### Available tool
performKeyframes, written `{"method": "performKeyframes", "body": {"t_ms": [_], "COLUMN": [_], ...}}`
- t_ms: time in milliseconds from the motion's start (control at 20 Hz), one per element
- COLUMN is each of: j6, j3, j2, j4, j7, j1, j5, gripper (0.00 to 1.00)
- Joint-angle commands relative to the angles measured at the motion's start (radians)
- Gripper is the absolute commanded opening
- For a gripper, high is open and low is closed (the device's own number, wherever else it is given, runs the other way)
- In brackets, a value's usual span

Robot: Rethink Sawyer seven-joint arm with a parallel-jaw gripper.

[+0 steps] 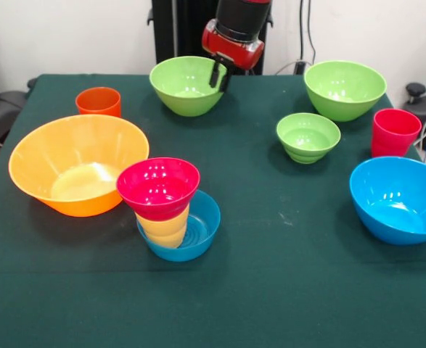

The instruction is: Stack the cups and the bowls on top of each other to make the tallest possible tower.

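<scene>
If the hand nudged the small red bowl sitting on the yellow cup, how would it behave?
The small red bowl is wider than the yellow cup under it, but nested in it, so the two would probably move together. It looks like glossy, stiff plastic, likely light and slippery.

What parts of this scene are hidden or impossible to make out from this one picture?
- Gripper, front view: dark fingers against the green bowl; open or shut cannot be told.
- Arm: cut off by the top edge.
- Yellow cup: its top is covered by the red bowl, its base hidden inside the small blue bowl.
- Big blue bowl: cut by the right edge.
</scene>
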Motion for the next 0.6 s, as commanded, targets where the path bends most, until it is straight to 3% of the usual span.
{"method": "performKeyframes", "body": {"t_ms": [50,150,600], "j6": [-0.071,-0.020,-0.004], "j3": [0.050,0.065,0.093], "j2": [0.036,0.023,0.011], "j4": [-0.051,-0.053,-0.040], "j7": [0.115,0.098,0.088], "j1": [0.022,0.010,-0.009], "j5": [-0.004,0.003,-0.003], "gripper": [0.00,0.00,0.00]}}
